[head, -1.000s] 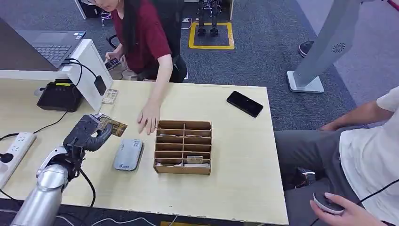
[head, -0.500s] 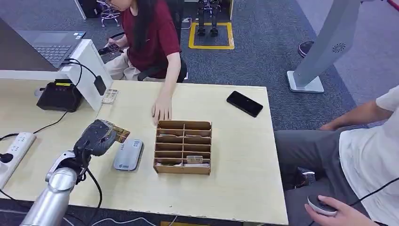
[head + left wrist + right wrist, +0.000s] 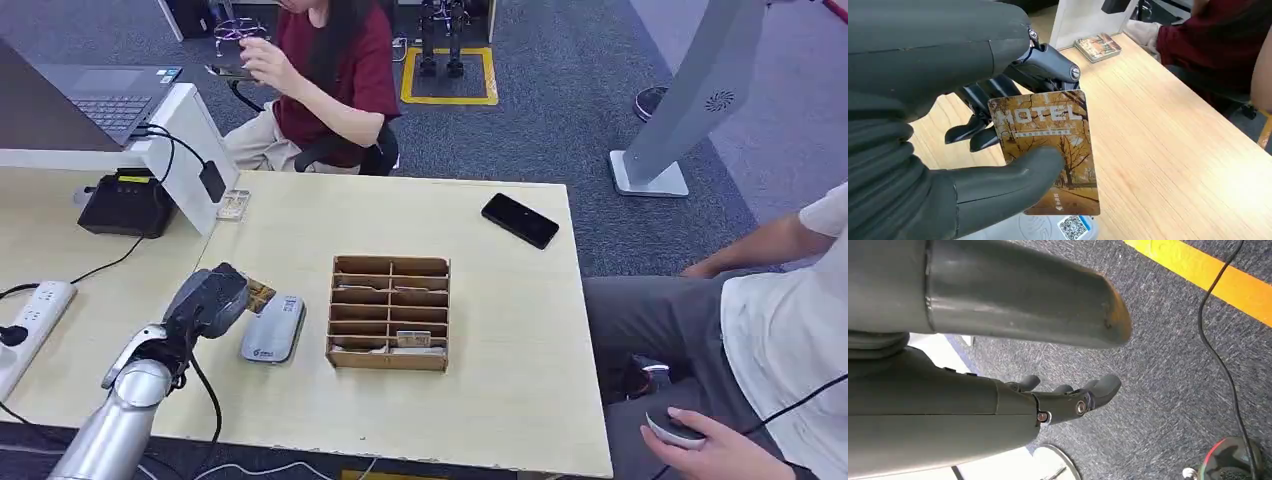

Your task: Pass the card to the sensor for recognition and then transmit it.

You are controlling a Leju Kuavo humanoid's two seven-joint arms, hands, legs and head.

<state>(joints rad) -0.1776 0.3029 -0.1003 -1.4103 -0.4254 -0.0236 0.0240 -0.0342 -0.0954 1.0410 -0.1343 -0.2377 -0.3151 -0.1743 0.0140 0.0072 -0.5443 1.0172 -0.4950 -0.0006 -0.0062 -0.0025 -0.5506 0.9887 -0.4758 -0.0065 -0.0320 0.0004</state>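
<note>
Your left hand (image 3: 208, 298) holds the motel key card (image 3: 1048, 145), the thick thumb pressed on its printed face and the darker fingers (image 3: 975, 132) behind it. In the left wrist view you can read "MOTEL" across an autumn-tree picture on the card. In the head view the card (image 3: 260, 293) pokes out of the hand just beside the grey card reader (image 3: 273, 327), near the reader's far-left corner; the wrist view shows the reader's QR-code label (image 3: 1073, 227) directly past the card's edge. You cannot tell whether card and reader touch.

Your right hand (image 3: 1068, 397) hangs over grey carpet, its fingers loosely curled with gaps between them and nothing in them.

On the desk (image 3: 500, 330), the wooden slotted organiser (image 3: 390, 312) sits just right of the reader, with a few cards lying in its lower compartments. A black phone (image 3: 520, 220) lies toward the desk's far right edge. A small stack of cards (image 3: 233, 205) rests near the white stand (image 3: 190, 150), and a black terminal (image 3: 127, 203) and a power strip (image 3: 30, 320) are at your left.

A person in a dark red top (image 3: 335, 70) sits beyond the desk with hands raised off it. Another person's hand (image 3: 700, 450) grips a mouse at the lower right.
</note>
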